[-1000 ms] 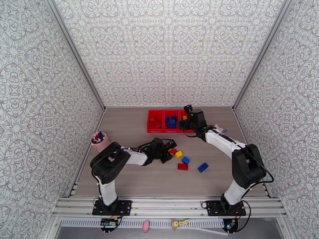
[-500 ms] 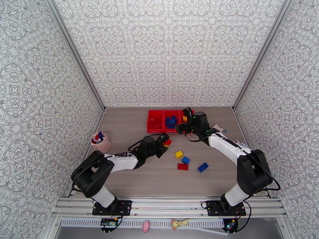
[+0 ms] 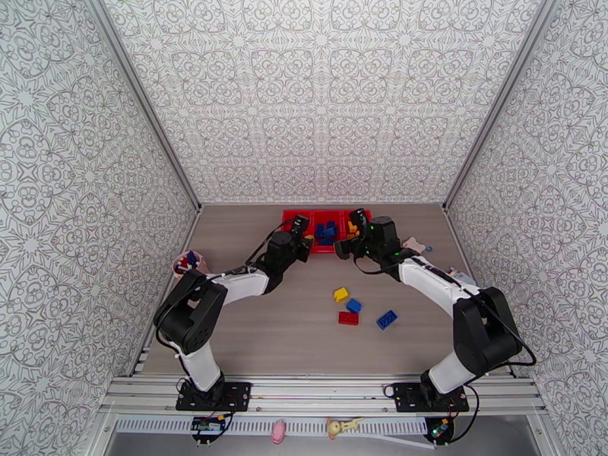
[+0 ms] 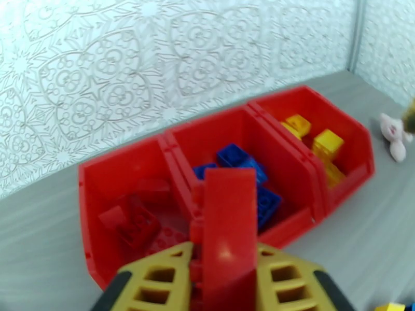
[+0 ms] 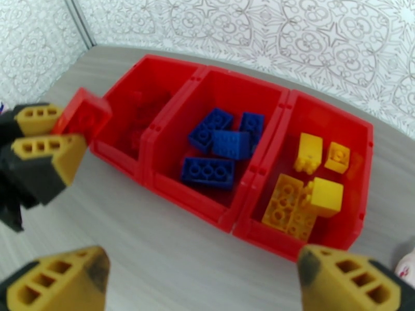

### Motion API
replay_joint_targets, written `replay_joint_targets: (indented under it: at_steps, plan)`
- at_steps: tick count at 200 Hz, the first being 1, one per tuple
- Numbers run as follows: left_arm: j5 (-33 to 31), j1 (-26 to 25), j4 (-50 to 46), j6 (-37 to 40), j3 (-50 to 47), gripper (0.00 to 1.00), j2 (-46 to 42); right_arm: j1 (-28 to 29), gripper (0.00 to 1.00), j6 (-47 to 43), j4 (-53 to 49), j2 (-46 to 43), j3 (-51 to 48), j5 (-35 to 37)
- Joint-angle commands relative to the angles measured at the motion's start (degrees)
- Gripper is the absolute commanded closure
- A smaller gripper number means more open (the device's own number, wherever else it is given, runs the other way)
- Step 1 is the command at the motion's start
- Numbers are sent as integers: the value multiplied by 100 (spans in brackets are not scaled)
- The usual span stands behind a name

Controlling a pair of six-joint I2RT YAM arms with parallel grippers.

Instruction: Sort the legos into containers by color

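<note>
Your left gripper is clamped on a red brick, upright at lower centre of its wrist view, just before the containers. The left bin holds red bricks, the middle blue bricks, the right yellow bricks. Your right gripper gapes wide over the bench before the bins. Both arms reach toward upper centre in the top view.
</note>
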Motion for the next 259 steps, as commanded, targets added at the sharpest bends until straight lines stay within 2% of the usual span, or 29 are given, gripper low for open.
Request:
replay_joint_targets:
  at_steps: [1,20,87,133,143,171,193,237,259]
  plan:
    - [-252,200,-861,-341,524,82,268,-34,0,157,-2,-162,-94,-10]
    - [-224,321,-1432,-395,976,82,472,-25,1,309,56,-128,-135,-87]
    - [124,556,-2465,-755,2221,81,1276,37,0,566,2,-35,-148,-82]
    - [-3,610,-3090,-984,2781,75,1570,54,0,604,-53,-50,-154,-66]
    - [-12,618,-3084,-1003,2781,71,1549,61,1,603,-68,-44,-149,-64]
    - [1,621,-2971,-1002,2638,51,1319,88,1,643,-177,-25,-79,66]
    - [-19,614,-2719,-936,2346,41,1003,129,0,761,-346,-10,-38,323]
    - [134,611,-2125,-548,1264,17,-26,301,1,985,-889,-91,48,636]
    - [464,623,-1933,-410,574,12,-667,407,1,1022,-1003,-135,-49,591]
